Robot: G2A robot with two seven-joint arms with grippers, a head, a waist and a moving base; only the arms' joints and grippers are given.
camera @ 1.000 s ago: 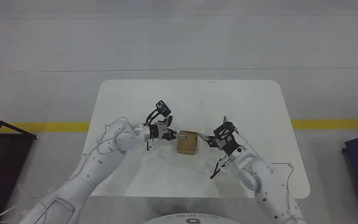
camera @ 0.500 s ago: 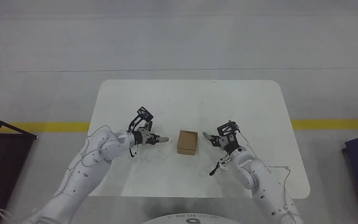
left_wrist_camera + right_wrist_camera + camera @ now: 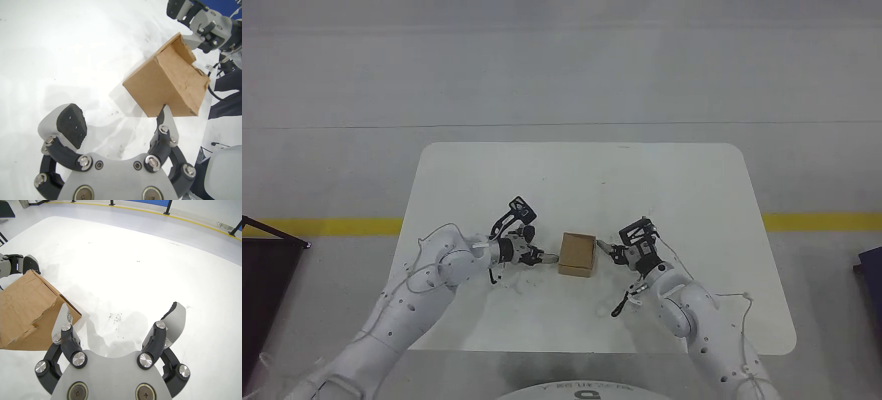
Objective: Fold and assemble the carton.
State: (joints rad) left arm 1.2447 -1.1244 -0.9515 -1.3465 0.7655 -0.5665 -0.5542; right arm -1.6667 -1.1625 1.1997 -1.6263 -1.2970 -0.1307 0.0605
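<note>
A small brown carton [image 3: 577,254] stands on the white table [image 3: 692,190], open on one side with ragged torn edges. My left gripper [image 3: 539,258] is open just left of it; in the left wrist view [image 3: 117,117] one fingertip [image 3: 164,110] touches the carton [image 3: 166,89] wall. My right gripper [image 3: 610,252] is open at the carton's right side; in the right wrist view [image 3: 119,310] one finger [image 3: 63,313] rests against the carton [image 3: 28,306] corner. Nothing lies between either pair of fingers.
The table has wide free room behind the carton and to both sides. A yellow floor line [image 3: 332,226] runs past the table. A dark object [image 3: 262,262] stands on the floor at the far left.
Half a second ago both grippers were drawn back from the carton. Both have now closed in again, the left from the left side and the right from the right side, touching it.
</note>
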